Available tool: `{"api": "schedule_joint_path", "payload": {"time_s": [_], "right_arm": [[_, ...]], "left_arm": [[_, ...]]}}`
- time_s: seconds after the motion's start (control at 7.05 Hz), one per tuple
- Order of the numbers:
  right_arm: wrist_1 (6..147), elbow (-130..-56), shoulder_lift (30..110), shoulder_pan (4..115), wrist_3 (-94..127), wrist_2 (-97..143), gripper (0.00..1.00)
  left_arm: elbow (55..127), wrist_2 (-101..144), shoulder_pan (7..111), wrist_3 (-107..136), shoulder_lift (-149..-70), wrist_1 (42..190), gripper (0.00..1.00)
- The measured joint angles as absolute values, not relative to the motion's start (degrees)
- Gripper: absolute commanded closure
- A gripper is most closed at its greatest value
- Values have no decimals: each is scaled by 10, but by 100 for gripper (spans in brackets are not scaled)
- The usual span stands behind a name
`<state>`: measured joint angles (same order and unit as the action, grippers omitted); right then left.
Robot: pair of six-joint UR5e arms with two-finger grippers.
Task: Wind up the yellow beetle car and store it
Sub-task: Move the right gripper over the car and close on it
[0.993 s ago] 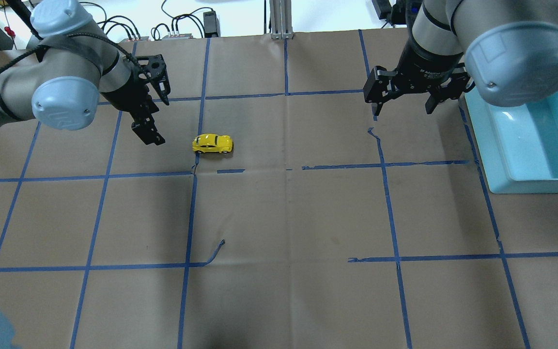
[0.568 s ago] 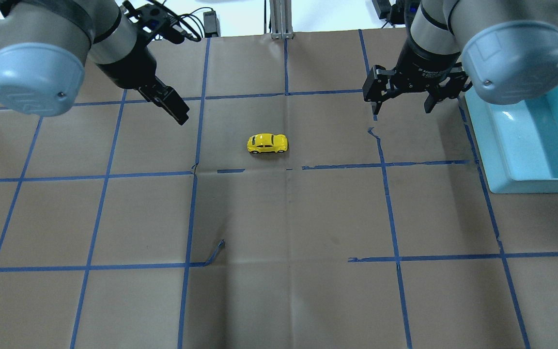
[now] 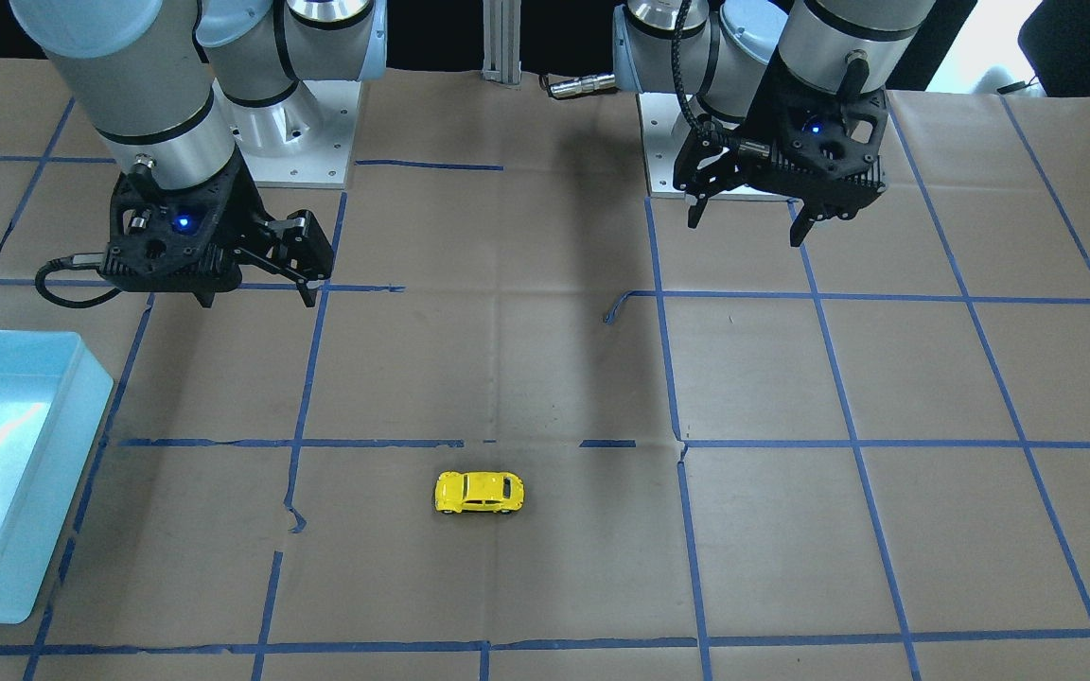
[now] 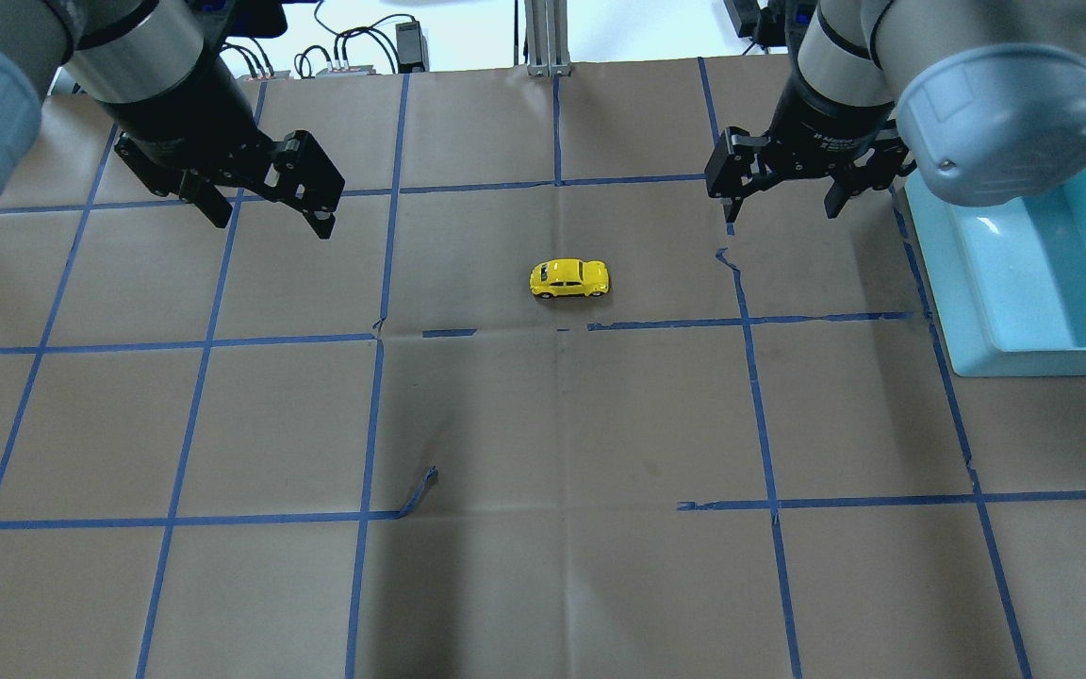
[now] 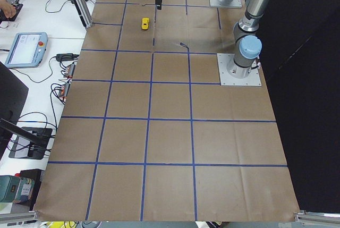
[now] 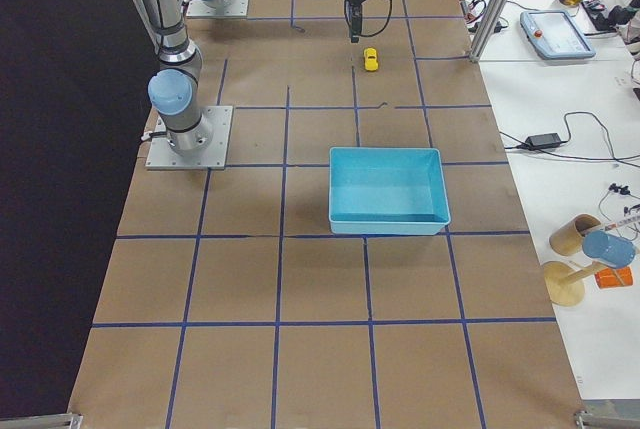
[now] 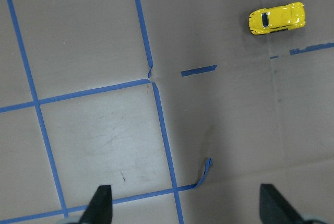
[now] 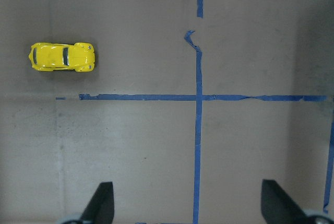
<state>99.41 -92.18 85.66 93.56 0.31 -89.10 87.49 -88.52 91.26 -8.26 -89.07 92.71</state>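
Note:
The yellow beetle car (image 4: 569, 278) stands on its wheels on the brown paper near the table's middle, alone and touched by nothing. It also shows in the front view (image 3: 479, 492), the left wrist view (image 7: 276, 18) and the right wrist view (image 8: 61, 57). My left gripper (image 4: 270, 222) hangs open and empty above the table, well to the car's left and behind it. My right gripper (image 4: 781, 219) hangs open and empty to the car's right, between the car and the bin.
A light-blue bin (image 4: 977, 311) stands on the right part of the table, past the right gripper, and looks empty. Blue tape lines grid the paper, with a loose curl of tape (image 4: 422, 490) at the front.
The car has rolled rightwards from beside the left gripper to the table's middle. The left gripper has pulled back and turned to point down. The right arm has hardly moved.

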Motion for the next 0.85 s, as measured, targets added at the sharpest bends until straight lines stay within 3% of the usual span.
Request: {"api": "schedule_joint_path", "payload": {"time_s": [0.85], "right_arm": [[1084,-927,761,1045,-441,-885,0]], "left_arm": [[879,-883,903,-73,-880,933,1]]}}
